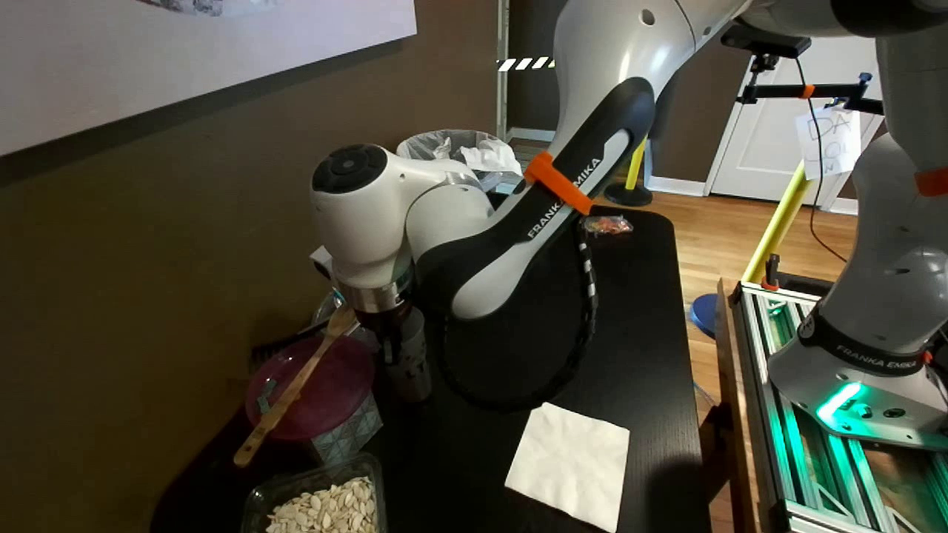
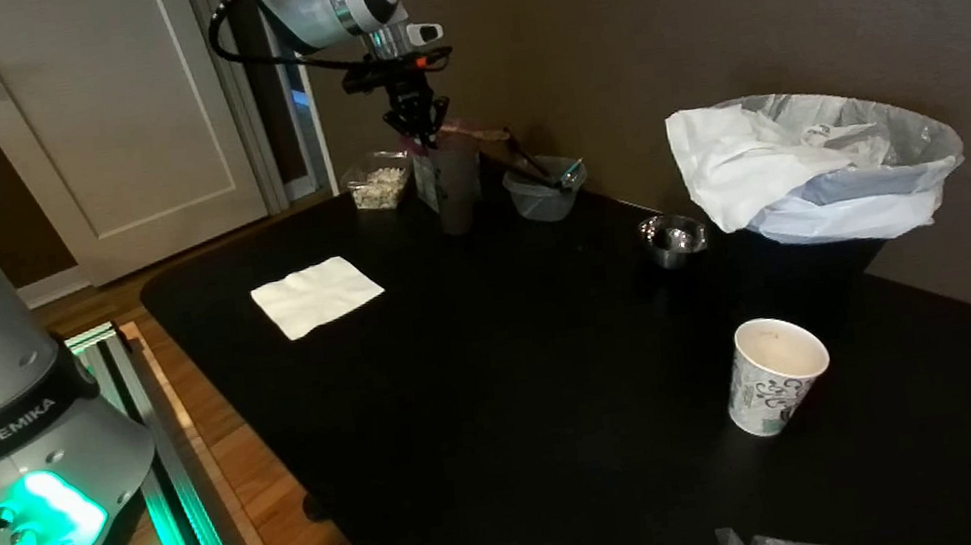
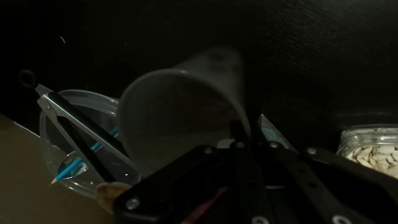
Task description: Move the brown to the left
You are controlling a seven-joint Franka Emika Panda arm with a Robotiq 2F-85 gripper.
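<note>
Wrist view: my gripper (image 3: pixel 247 133) is narrowed on the rim of the grey-brown tumbler cup (image 3: pixel 174 105), between 3 and 4 o'clock on its mouth, the thin wall pinched between my 2 black fingers (image 3: pixel 238 132). The cup is smooth-lipped and dull, blurred dark marks on its outside, its round mouth tapering to a smaller base toward 1 o'clock. Between 8 and 9 o'clock of it sits a clear plastic tub (image 3: pixel 90 97) holding metal-and-black tongs (image 3: pixel 82 120) and a slim blue stick (image 3: pixel 73 165); just past 3 o'clock, a clear box (image 3: pixel 363 141) holds flat, pale seeds (image 3: pixel 381 157).

In both exterior views the cup looks near upright; I cannot tell whether its base touches the black table (image 2: pixel 508 373). In an exterior view a round magenta bowl (image 1: pixel 337 389) sits at 9 o'clock from it, a long wooden utensil (image 1: pixel 294 389) across from 1 to 7 o'clock. In an exterior view a matte, square white napkin (image 2: pixel 318 296) lies at 8 o'clock from the cup; toward 4 o'clock are a shiny metal bowl (image 2: pixel 673 238) and, farther off, a printed paper cup (image 2: pixel 769 395).
</note>
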